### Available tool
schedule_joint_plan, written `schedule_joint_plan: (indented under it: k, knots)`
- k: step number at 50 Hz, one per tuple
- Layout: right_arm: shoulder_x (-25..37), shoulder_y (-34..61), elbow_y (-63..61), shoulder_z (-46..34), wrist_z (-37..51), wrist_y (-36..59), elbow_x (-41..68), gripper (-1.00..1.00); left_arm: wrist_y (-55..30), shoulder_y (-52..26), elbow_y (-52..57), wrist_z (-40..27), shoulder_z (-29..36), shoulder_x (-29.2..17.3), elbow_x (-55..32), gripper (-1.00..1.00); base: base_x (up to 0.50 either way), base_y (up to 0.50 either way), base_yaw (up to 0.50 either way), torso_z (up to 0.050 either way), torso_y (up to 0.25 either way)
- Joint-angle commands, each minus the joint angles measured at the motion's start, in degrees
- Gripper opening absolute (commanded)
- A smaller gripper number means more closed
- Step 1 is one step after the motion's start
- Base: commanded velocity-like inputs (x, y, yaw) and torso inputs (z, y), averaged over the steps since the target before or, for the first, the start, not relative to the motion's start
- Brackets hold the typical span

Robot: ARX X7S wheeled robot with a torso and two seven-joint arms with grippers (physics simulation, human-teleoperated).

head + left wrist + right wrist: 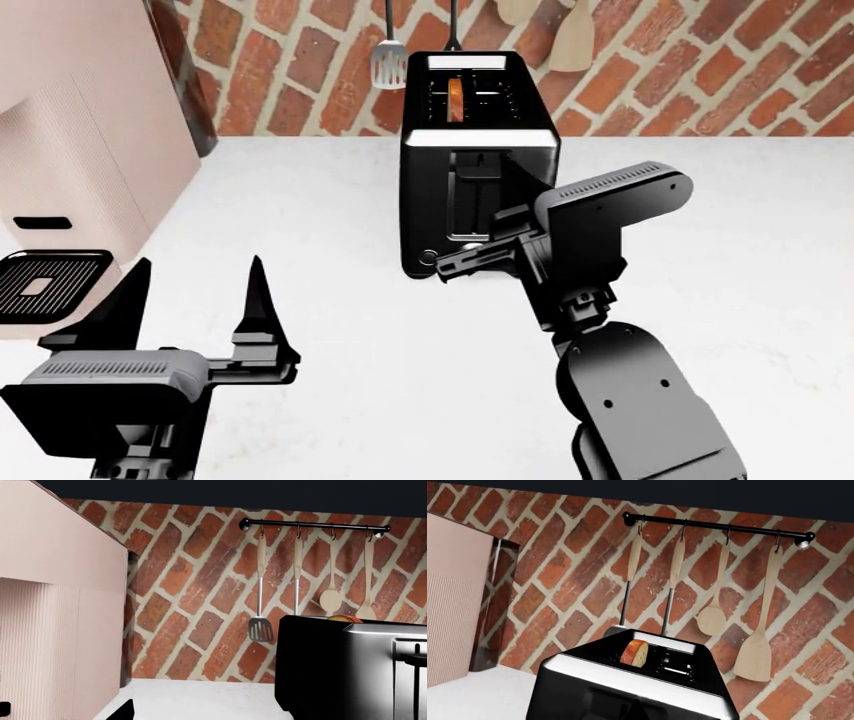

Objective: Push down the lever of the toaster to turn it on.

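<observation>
The black toaster with a silver trim band stands at the middle back of the white counter, a bread slice in one top slot. Its lever is a small black tab at the top of a vertical slot on the front. My right gripper looks shut and empty; it points at the toaster's upper front, close to the lever. In the right wrist view its dark tip lies against the toaster. My left gripper is open and empty, left of the toaster; the lever shows at that view's edge.
A pale pink coffee machine with a black drip tray stands at the left. Behind is a brick wall with a rail of hanging spatulas and wooden spoons. The white counter spreads in front.
</observation>
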Motion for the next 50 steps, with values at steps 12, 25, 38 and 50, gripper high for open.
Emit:
schedule_joint_plan:
  k: [12,25,38,50]
  knots:
    - [-1.7,2.6,11.8,-1.4,1.0,-5.6,0.6,-1.00,1.0,-0.7,-2.6,0.1,0.3,-0.1,-0.2,1.00,0.00,0.00,0.00,0.000,0.000]
    - [-1.9,3.9,19.3,-2.2,1.2,-8.2,0.7,-1.00,1.4,-0.3,-2.7,0.0,0.2,-0.4,-0.6,1.00,0.00,0.00,0.00,0.000,0.000]
    - [-1.6,1.0,18.3,-3.1,1.6,-7.5,2.2,-1.00,1.7,-0.1,-2.9,-0.1,0.6,-0.6,-0.6,1.00,0.01,0.00,0.00,0.000,0.000]
    - [-1.5,-3.1,16.9,-3.9,2.1,-8.9,3.7,-1.00,2.0,0.0,-3.2,-0.2,1.0,-0.7,-0.5,1.00,0.00,0.00,0.00,0.000,0.000]
